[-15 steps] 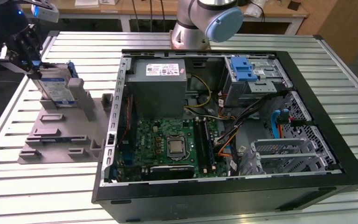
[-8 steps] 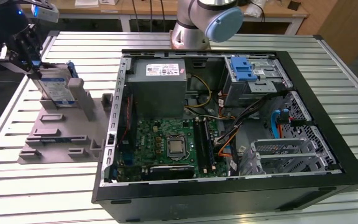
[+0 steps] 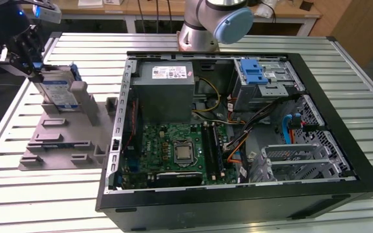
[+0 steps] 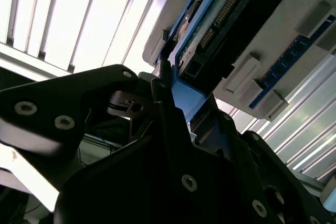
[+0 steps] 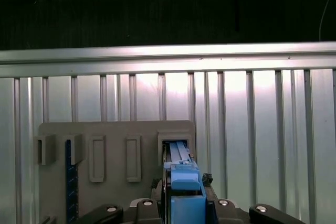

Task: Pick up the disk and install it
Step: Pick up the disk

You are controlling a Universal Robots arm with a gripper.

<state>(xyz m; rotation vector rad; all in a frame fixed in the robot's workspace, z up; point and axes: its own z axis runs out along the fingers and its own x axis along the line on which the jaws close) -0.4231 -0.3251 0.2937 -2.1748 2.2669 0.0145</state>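
The disk [image 3: 60,92] stands upright in a grey holder [image 3: 63,141] near the desk's [image 3: 31,194] edge on the exterior view's left. The gripper [image 3: 36,72] has its jaws clamped on the blue carrier's top edge. The disk is probably stiff, fairly heavy and shock-sensitive, so the carrier frame is the safer place to hold.

Silver arm [image 3: 196,35], pale-blue joint cap [image 3: 235,24] (black hand [image 4: 167,85], bright screws)
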